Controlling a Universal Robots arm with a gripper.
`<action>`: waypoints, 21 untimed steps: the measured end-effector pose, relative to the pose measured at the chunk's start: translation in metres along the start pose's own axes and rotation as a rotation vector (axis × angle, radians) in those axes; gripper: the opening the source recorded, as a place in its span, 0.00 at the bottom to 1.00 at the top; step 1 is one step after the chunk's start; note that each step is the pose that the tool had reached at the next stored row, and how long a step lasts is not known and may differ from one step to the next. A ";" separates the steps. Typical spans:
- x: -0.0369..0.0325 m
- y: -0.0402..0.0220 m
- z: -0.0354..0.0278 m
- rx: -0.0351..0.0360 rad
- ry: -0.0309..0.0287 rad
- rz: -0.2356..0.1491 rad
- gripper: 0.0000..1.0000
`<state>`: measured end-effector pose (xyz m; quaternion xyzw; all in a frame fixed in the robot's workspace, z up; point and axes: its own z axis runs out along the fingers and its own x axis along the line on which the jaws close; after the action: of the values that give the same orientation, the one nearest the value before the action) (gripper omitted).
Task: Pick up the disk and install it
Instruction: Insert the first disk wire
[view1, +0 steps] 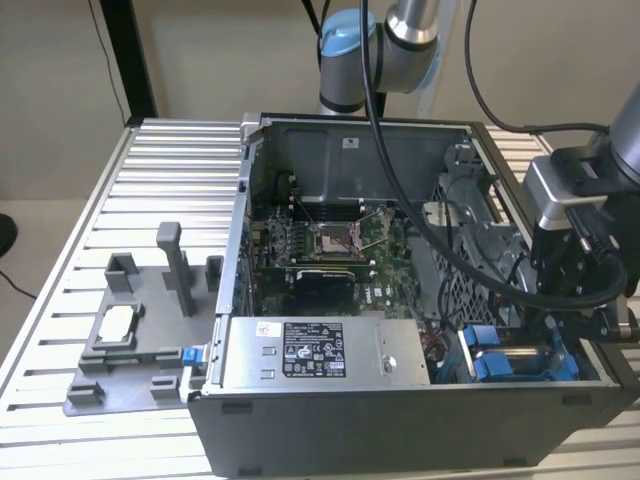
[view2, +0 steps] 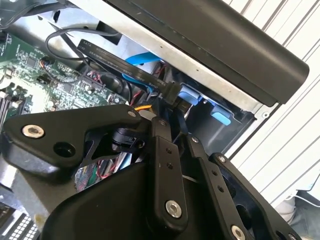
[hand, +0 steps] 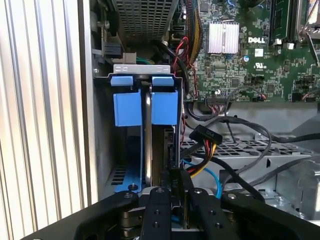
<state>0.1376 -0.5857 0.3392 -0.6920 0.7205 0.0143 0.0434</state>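
The disk (hand: 145, 107) stands end-on in the drive bay at the case's front corner, on the exterior view's right. Its two blue carrier tabs show, with a thin silver edge between them. In the exterior view the blue carrier (view1: 497, 365) sits just below my gripper (view1: 558, 310). My gripper (hand: 173, 176) hangs right over the bay beside the disk's end, its black fingers (hand: 157, 205) drawn together with nothing visible between them. In the second wrist view the gripper (view2: 175, 117) points at the same blue bay (view2: 192, 95).
Black, orange and blue cables with a black connector (hand: 205, 135) run close beside the bay. The motherboard (view1: 330, 250) and a grey power supply box (view1: 320, 352) fill the open case. A grey fixture (view1: 130, 335) carrying a small silver chip stands on the slatted table at the exterior view's left.
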 end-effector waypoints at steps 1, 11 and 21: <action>0.0002 0.0000 0.0000 0.0000 0.0001 0.000 0.00; 0.0007 0.0000 0.0018 0.0001 0.0016 0.001 0.00; 0.0011 0.0002 0.0071 0.0014 0.0182 0.008 0.00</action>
<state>0.1376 -0.5862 0.3320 -0.6893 0.7235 0.0077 0.0373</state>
